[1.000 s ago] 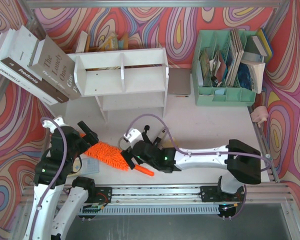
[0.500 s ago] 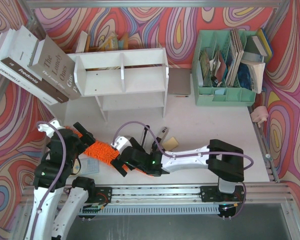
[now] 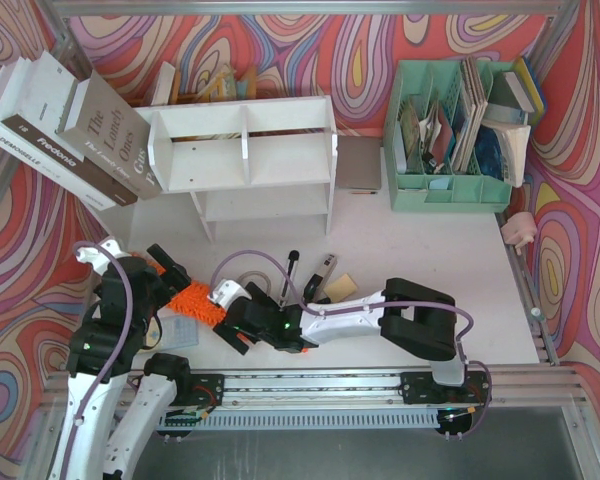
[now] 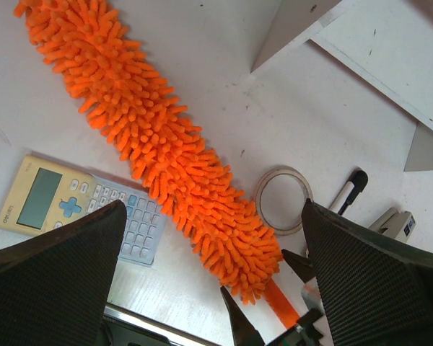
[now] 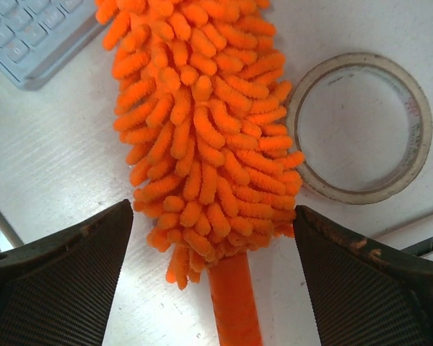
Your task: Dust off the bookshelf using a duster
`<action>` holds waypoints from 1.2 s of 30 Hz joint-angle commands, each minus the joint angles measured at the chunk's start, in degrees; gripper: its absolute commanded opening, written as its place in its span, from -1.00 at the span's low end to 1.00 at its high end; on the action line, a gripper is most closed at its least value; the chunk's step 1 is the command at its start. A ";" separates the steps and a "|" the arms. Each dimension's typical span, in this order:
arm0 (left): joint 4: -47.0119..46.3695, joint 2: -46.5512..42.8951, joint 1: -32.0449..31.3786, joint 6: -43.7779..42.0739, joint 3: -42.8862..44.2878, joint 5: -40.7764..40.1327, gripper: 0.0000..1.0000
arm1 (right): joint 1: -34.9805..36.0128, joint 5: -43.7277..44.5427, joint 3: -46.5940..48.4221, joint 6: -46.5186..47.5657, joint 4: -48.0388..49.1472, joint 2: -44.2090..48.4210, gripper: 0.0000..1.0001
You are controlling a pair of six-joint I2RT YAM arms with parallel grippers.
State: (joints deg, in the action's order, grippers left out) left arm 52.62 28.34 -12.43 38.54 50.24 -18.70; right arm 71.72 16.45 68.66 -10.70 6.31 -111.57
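On the white table, the bookshelf was seen standing toward 11 o'clock. It was well apart from the duster, which was laid flat near 7 o'clock by the arm bases. The left gripper was held spread wide above the duster's fluffy length. The right gripper was likewise spread, its fingers set either side of the strands by the orange handle without touching it. A calculator was found just beside the strands. A tape ring, at 11 o'clock of the handle, seemed to be brushed by them.
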 commanded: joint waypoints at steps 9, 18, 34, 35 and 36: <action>0.29 -0.34 0.22 -0.73 0.23 0.51 0.96 | 0.45 0.24 2.23 -0.72 -2.66 -3.92 0.29; 0.29 -0.26 0.23 -0.84 0.26 0.51 0.97 | 0.50 0.52 2.16 0.58 -2.19 -2.96 -0.12; 5.34 2.78 0.28 1.36 5.63 -2.27 0.97 | 0.47 2.92 3.94 3.58 -2.44 2.28 -0.90; 5.26 3.16 0.29 1.92 6.14 -1.43 0.97 | 0.47 3.23 3.89 3.27 -2.37 2.75 -0.94; 5.07 3.45 0.27 2.69 6.52 -0.48 0.97 | 0.52 3.46 3.77 3.17 -2.21 3.12 -0.97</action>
State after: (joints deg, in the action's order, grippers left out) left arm 55.57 30.52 -12.43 38.96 54.39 -19.38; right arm 71.72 17.19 70.57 -7.75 3.84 -112.40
